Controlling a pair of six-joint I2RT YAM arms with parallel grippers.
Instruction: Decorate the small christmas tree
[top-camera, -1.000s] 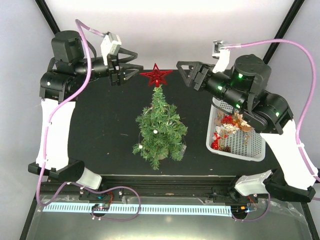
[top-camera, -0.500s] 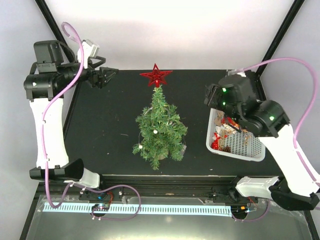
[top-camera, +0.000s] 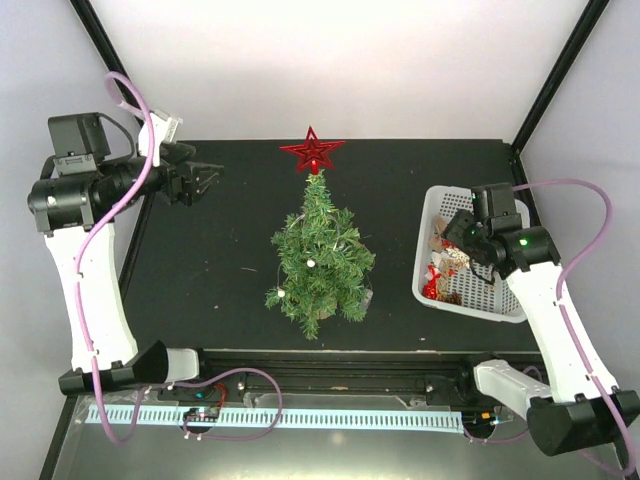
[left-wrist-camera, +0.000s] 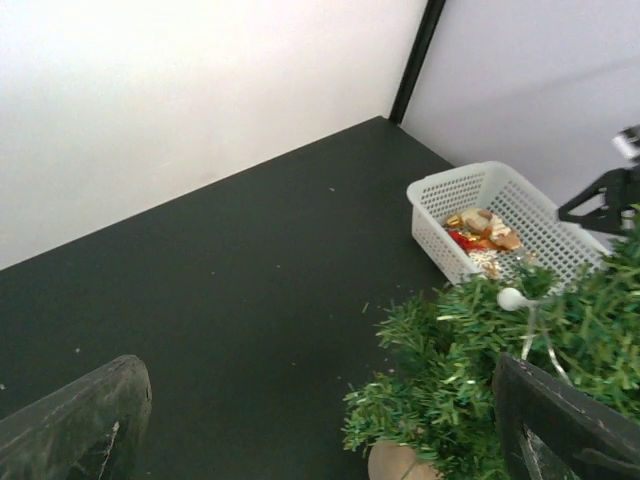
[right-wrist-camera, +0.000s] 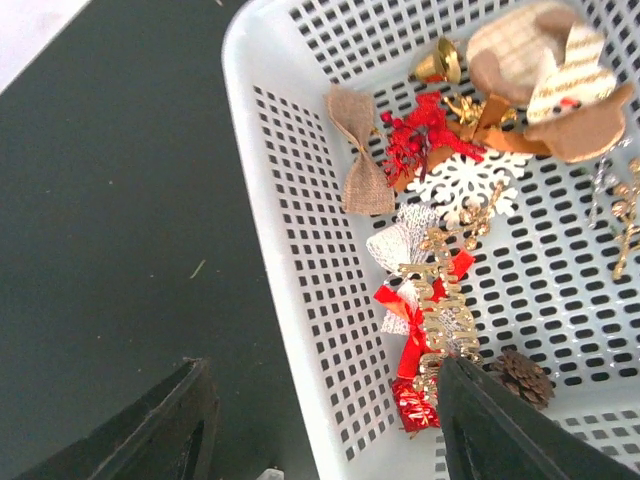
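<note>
The right hand (right-wrist-camera: 330, 430) hovers spread and empty over the white basket (right-wrist-camera: 290, 200); the small christmas tree (top-camera: 318, 262) has its red star (top-camera: 313, 152), but the ornaments (right-wrist-camera: 430, 330) remain unhung.

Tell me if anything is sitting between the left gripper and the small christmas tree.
Nothing visible. Only bare black table lies between the open left gripper and the small christmas tree.
</note>
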